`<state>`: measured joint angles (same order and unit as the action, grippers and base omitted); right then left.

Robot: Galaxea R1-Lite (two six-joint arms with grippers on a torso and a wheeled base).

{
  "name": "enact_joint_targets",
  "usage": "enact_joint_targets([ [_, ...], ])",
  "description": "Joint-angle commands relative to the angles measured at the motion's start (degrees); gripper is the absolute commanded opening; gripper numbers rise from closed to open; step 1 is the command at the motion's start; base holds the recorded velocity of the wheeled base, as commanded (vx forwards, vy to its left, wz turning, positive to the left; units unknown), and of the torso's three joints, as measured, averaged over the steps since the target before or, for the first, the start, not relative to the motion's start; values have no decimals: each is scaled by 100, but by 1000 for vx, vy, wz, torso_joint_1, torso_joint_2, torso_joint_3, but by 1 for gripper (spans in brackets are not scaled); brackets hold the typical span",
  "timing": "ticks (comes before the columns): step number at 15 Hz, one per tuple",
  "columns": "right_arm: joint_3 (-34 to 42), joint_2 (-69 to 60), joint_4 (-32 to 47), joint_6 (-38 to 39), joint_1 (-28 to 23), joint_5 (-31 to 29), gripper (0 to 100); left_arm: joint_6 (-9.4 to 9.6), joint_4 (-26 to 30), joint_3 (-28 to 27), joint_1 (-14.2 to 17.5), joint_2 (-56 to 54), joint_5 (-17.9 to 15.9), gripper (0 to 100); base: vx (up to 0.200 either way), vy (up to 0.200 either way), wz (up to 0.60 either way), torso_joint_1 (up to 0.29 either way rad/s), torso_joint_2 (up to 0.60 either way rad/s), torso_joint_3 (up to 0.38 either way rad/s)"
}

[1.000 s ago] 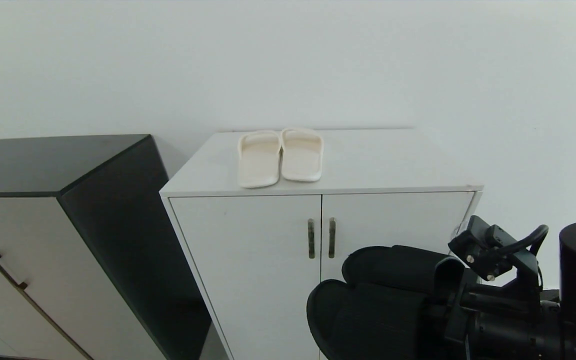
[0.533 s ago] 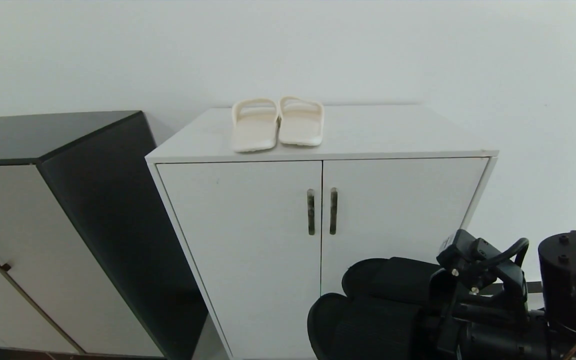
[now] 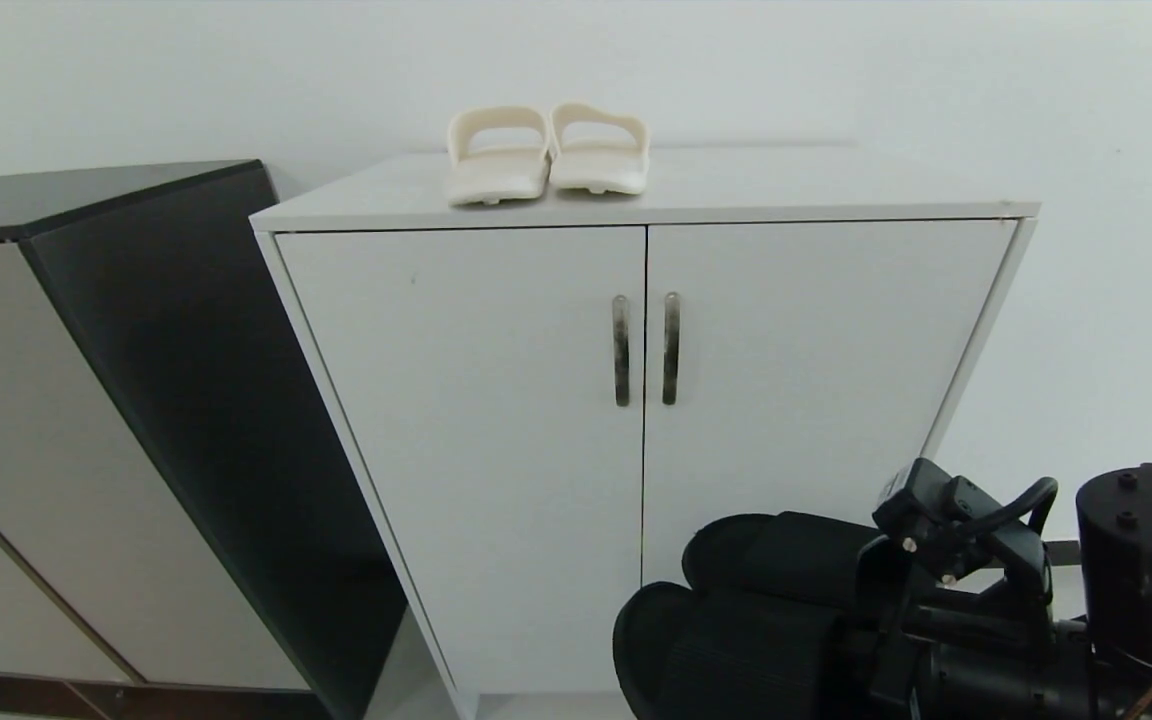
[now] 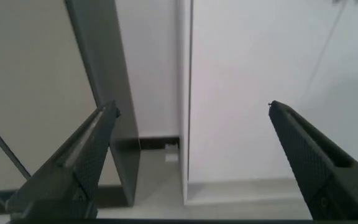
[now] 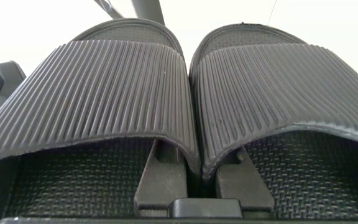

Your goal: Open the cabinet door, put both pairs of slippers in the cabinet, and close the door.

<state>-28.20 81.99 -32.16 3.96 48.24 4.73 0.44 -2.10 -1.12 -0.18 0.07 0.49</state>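
Black slippers (image 3: 766,570) pinched in right gripper (image 5: 197,177), held low (cabinet (image 3: 496,420) doors closed).

White cabinet (image 3: 476,430) doors shut; central handles (image 3: 621,350) face open air. The black slippers (image 3: 756,620), clamped in the right gripper (image 5: 201,183), stand before the lower right door. Black cabinet (image 3: 186,400) crowds its left flank.

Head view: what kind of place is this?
Probably a home-style entryway or test room: a white two-door cabinet against a bare wall, cream slippers on top, a black cabinet beside it, black slippers in the right gripper.
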Motion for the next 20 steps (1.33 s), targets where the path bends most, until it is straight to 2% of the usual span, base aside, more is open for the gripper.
enact_joint_targets([
  [1, 25, 54, -10, -1, 10, 2, 0, -132, -116, -644, -8, 98, 74, 100, 0, 0, 0, -32, 447, 403],
  [2, 7, 97, -18, -9, 1, -7, 0, -149, 227, -1241, -26, 643, -31, 100, 0, 0, 0, -27, 437, 417],
  [3, -2, 168, -27, -18, 1, -42, 0, -167, 280, -1435, -34, 1021, -356, 100, 0, 0, 0, -17, 315, 300],
  [6, -10, 300, -247, -115, 1, -262, 0, -167, 183, -1646, -34, 2436, -1798, 100, 0, 0, 0, -2, 124, 100],
  [9, 95, 519, -757, -124, 1, -271, 0, -123, -608, -1830, -114, 3754, -2615, 100, 0, 0, 0, 0, 0, 0],
  [10, 121, 607, -959, -124, 1, -271, 0, -141, -766, -2032, -404, 4167, -2756, 100, 0, 0, 0, 0, 0, 0],
  [12, 262, 757, -1363, -124, 1, -288, 0, -141, -827, -2445, -1072, 4835, -2765, 100, 0, 0, 0, 0, 0, 0],
  [13, 306, 774, -1460, -124, 1, -280, 0, -132, -871, -2551, -1230, 5055, -2782, 100, 0, 0, 0, 0, 0, 0],
  [14, 350, 792, -1565, -133, 1, -297, 0, -123, -1188, -2753, -1599, 5758, -2782, 100, 0, 0, 0, 0, 0, 0],
  [15, 350, 801, -1565, -124, 1, -288, 0, -123, -1583, -2832, -1757, 6207, -2782, 100, 0, 0, 0, 0, 0, 0],
  [16, 368, 836, -1565, -133, 1, -288, 0, -149, -2348, -2955, -2214, 6918, -2765, 100, 0, 0, 0, 0, 0, 0],
  [18, 403, 897, -1574, -133, 1, -288, 0, -149, -3192, -3280, -2539, 8043, -2721, 100, 0, 0, 0, 0, 0, 0],
  [20, 411, 915, -1583, -133, 1, -280, 0, -264, -3262, -3720, -3146, 8430, -2685, 100, 0, 0, 0, 0, 0, 0],
])
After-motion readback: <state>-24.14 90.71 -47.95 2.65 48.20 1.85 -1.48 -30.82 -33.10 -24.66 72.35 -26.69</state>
